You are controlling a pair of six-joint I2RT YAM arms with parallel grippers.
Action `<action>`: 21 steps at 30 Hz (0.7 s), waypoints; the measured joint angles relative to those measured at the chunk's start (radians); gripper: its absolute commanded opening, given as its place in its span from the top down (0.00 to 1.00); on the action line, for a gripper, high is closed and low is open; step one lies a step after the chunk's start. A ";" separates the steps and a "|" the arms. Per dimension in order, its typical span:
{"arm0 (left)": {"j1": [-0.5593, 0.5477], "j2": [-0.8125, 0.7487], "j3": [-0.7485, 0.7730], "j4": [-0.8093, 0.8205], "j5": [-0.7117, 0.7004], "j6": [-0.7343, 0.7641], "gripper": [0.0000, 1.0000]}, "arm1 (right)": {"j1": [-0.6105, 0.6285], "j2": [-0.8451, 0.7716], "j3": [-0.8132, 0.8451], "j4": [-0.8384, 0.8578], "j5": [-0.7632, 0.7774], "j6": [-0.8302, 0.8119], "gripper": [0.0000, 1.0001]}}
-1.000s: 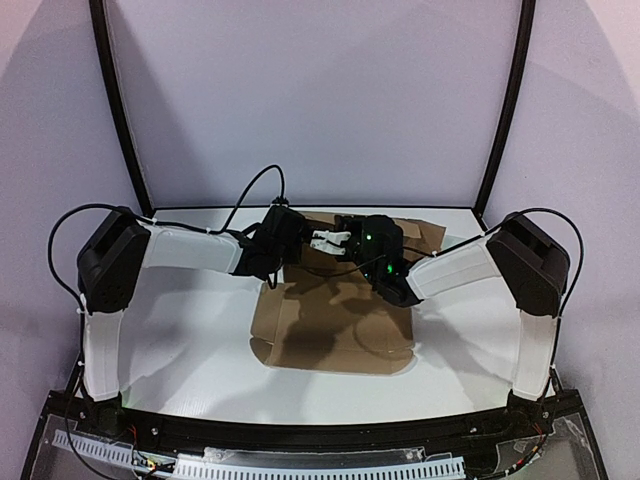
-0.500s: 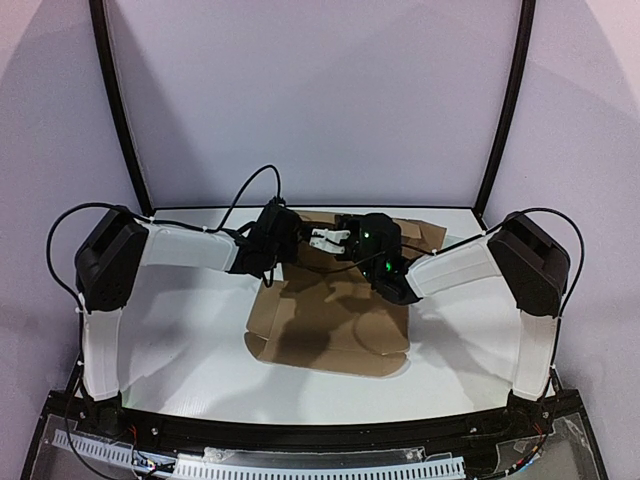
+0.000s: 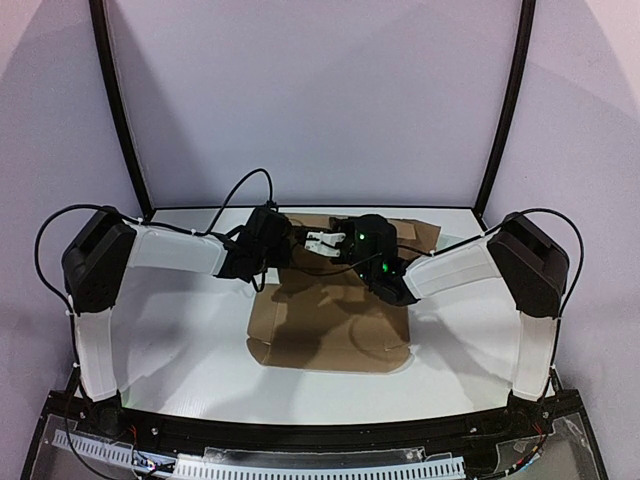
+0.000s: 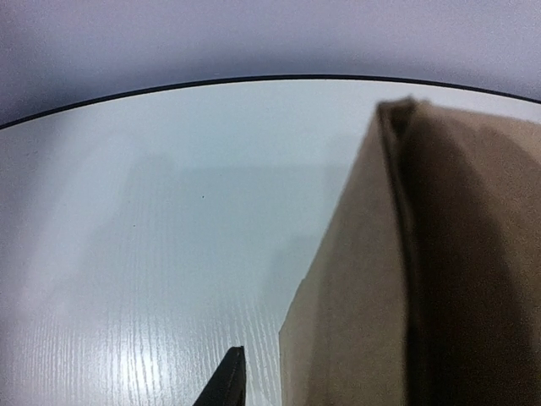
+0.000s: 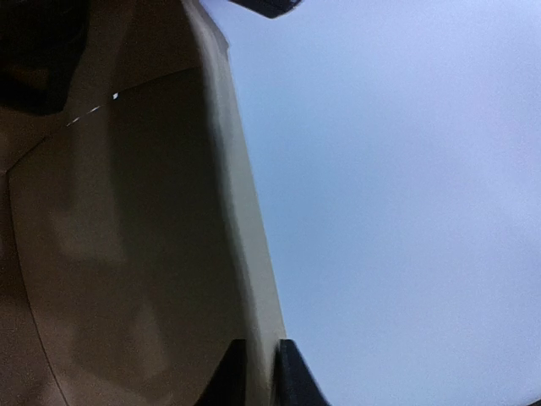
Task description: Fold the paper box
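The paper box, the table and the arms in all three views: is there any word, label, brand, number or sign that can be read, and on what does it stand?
There is no text to read in any view.
The paper box is plain brown cardboard, with no print and no label.
The green lights above it are lamps only, with no lettering.

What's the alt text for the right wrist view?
A brown cardboard box fills the left half, one panel edge running down between the fingertips of the right gripper at the bottom. A plain pale backdrop fills the right half.
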 measured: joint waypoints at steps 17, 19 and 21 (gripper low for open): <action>0.011 0.000 0.005 0.004 0.022 -0.016 0.99 | 0.010 -0.047 0.074 -0.193 0.051 0.095 0.02; 0.014 0.000 0.008 -0.001 0.022 -0.019 0.99 | 0.013 -0.080 0.095 -0.213 0.055 0.113 0.02; 0.015 0.000 0.010 -0.004 0.023 -0.027 0.99 | 0.016 -0.126 0.117 -0.242 0.055 0.140 0.02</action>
